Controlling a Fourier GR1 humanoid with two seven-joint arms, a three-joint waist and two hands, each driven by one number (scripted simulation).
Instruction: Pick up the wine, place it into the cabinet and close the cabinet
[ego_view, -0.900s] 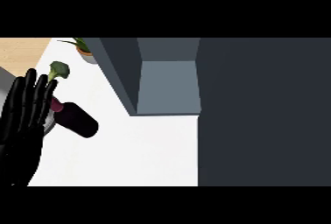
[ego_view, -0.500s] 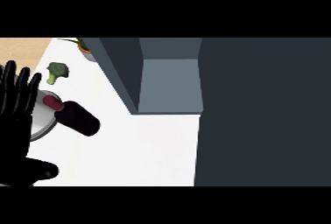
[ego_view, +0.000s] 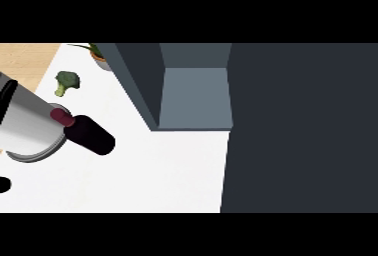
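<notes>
The wine bottle (ego_view: 90, 134) is dark with a maroon cap and stands on the white counter (ego_view: 148, 175), at the left. It touches or overlaps a grey metal pot (ego_view: 29, 127) on its left side. Right of the bottle is the dark grey cabinet, whose lighter open compartment (ego_view: 196, 97) faces the counter. Only black slivers of my left hand (ego_view: 3, 185) show at the left edge, apart from the bottle, and nothing is held in view. My right hand is out of the picture.
A broccoli floret (ego_view: 66, 82) lies behind the pot. A potted plant (ego_view: 96, 52) stands at the back beside the cabinet's wall (ego_view: 140, 85). A large dark panel (ego_view: 303, 130) fills the right side. Wooden surface (ego_view: 22, 60) shows at the upper left.
My left hand has slid left, from covering the pot and bottle's left side to almost out of view. The bottle and pot have stayed put.
</notes>
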